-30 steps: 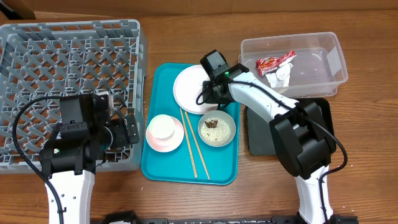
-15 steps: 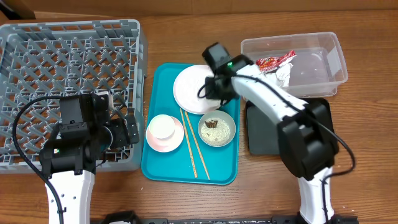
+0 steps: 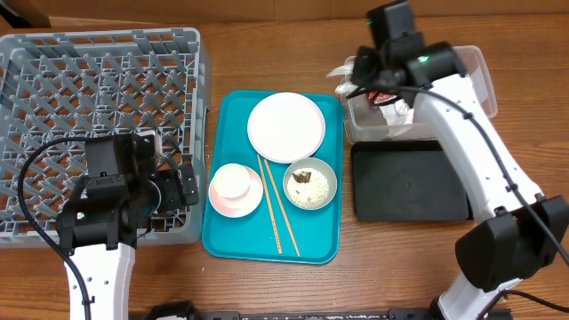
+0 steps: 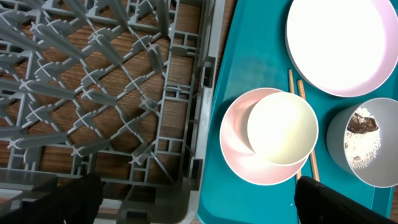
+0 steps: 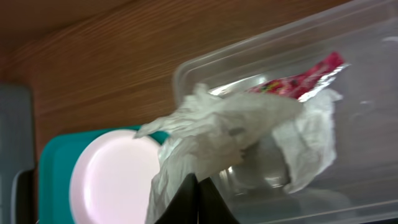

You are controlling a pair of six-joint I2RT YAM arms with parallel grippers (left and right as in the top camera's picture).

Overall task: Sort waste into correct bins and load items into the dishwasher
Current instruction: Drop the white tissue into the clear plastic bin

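1. The right gripper has its jaws closed on the lower edge of a crumpled paper napkin. The napkin bunches up just ahead of the fingertips.
2. Directly beyond the napkin is the clear tub. The napkin hangs at the tub's corner rim. Whether it is fully over the opening cannot be told.
3. Inside the tub, further ahead of the gripper, lies the red wrapper. A second white crumple lies beside it.
4. The black tray, just beside the tub, holds nothing.
5. Off to the side of the right gripper is the teal tray. It carries the white plate, the bowl with rice and a brown scrap in it, the chopsticks, and the cup standing on the pink saucer.
6. Farthest from it, the left gripper hangs with its jaws wide apart and nothing between them. It sits over the edge of the dish rack, which holds no dishes.
7. Progress assessment: the wrapper is binned and the napkin is close to release. The rice and scrap are unsorted, and all five dish items remain to be loaded. The task appears to be at an early stage.
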